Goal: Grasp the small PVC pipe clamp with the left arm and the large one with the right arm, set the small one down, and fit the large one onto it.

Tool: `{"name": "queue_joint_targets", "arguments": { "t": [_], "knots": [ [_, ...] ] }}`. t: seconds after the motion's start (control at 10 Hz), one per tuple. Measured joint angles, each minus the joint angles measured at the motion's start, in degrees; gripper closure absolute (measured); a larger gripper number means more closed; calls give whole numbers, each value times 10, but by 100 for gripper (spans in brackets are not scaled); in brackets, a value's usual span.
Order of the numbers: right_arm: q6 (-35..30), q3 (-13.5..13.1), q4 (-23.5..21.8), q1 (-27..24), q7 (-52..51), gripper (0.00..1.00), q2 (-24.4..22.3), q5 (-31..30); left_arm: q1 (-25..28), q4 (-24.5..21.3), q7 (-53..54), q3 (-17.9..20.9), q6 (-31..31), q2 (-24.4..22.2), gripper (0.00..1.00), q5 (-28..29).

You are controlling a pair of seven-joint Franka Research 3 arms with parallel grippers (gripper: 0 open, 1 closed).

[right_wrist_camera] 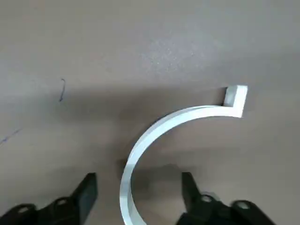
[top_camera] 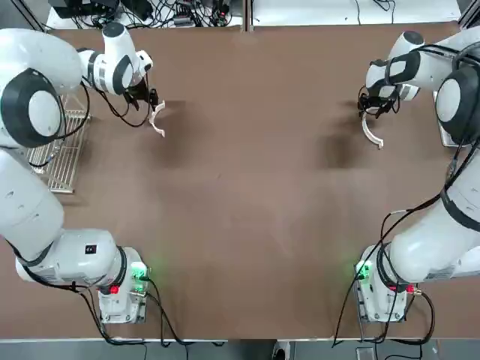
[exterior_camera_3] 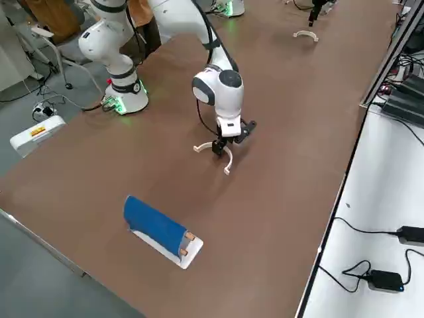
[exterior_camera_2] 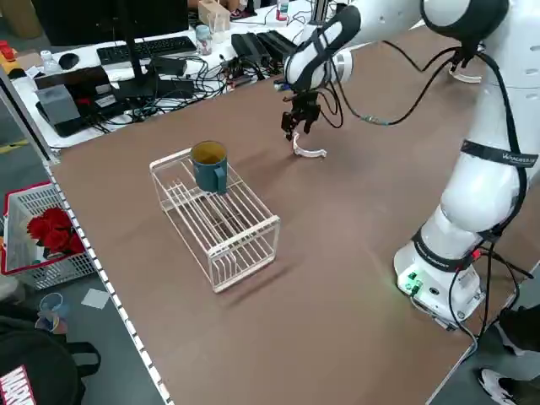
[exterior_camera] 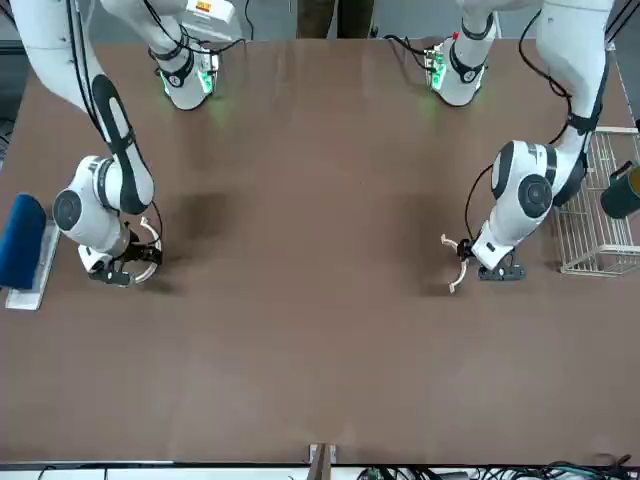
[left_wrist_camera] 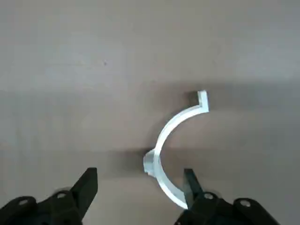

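The small PVC pipe clamp (top_camera: 157, 118) (left_wrist_camera: 171, 136) lies flat on the brown table at the far left. My left gripper (top_camera: 147, 96) (left_wrist_camera: 139, 187) hovers low over it, open, with one end of the clamp close to one finger (left_wrist_camera: 190, 185). The large clamp (top_camera: 371, 133) (right_wrist_camera: 161, 129) lies at the far right. My right gripper (top_camera: 373, 105) (right_wrist_camera: 137, 187) stands open above it, and the clamp's band runs between the two fingers without touching either. In the front view the small clamp (exterior_camera: 455, 262) and the large clamp (exterior_camera: 150, 250) each sit beside their gripper.
A white wire rack (top_camera: 64, 150) stands at the table's left edge with a teal mug (exterior_camera_2: 209, 164) on it. A blue object on a white base (exterior_camera: 22, 242) lies at the right edge, outside the right arm. Cables and desks line the far side.
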Motion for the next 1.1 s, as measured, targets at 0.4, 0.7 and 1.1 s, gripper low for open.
{"name": "queue_joint_targets", "arguments": {
  "t": [0.4,0.7,1.1],
  "knots": [
    [2,2,0,1,0,56,6,8,1,0,1,0,34,42,29,4],
    [2,3,0,4,0,91,5,8,1,1,2,-2,45,55,64,4],
    [-50,4,23,20,1,91,-6,9,12,23,3,-10,17,39,78,4]
  ]
}}
